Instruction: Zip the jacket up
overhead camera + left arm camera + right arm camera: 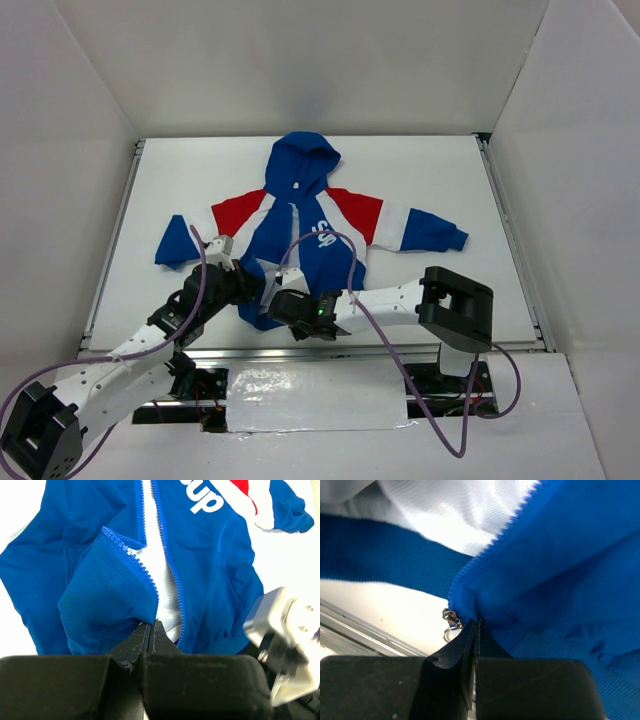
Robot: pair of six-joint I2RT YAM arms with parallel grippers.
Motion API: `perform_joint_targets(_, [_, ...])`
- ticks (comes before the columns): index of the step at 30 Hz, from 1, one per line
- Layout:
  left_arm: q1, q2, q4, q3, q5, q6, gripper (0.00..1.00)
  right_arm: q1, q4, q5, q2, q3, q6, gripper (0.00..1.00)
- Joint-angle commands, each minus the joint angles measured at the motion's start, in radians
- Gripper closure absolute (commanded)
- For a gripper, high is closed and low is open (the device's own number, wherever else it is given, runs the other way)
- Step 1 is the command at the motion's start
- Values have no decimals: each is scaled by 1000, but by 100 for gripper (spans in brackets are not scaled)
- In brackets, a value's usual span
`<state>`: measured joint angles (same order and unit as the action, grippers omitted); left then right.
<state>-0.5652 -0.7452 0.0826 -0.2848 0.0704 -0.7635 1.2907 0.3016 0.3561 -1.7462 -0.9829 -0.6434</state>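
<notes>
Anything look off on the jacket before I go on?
Yes: the jacket gapes open at the bottom over its white lining; the flap pinched by the left gripper is bunched, its zipper teeth curving off line.

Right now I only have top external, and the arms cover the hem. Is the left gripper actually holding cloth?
Observer: Yes, the left gripper is shut on the bottom hem of the jacket, right at the front opening.
Operator: Zipper closed down there?
Observer: No. The zipper teeth stand apart, with white lining showing between them.
Operator: And the right?
Observer: The right gripper pinches the blue bottom corner. The silver slider sits just beside its fingertips, outside them.
</notes>
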Motion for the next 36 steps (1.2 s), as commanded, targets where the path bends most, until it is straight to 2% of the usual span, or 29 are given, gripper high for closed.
perform_joint_targets(1, [2,-22,72,4,-36,1,100,-5,100,64,63,-3,-314,100])
perform_joint_targets(2, [2,-22,80,4,-37,1,100,-5,100,64,77,-3,-315,100])
perform_joint_targets(5, [2,-36,109,9,-61,1,100,-4,129,130,132,-5,-499,100])
perform_joint_targets(8, [2,-39,134,12,-61,-2,100,-4,101,152,192,24,-615,100])
perform_joint_targets(13, [-2,-11,161,18,-95,-2,100,-2,-16,118,267,95,-697,100])
perform_joint_targets(22, [-48,82,296,95,-159,0,100,-2,80,102,277,72,-866,100])
perform_joint_targets(28, [-119,41,295,85,-118,10,100,-4,221,126,246,-31,-874,100])
perform_joint_targets(36, [-193,64,235,91,-75,-17,100,-21,257,153,214,-43,-842,100])
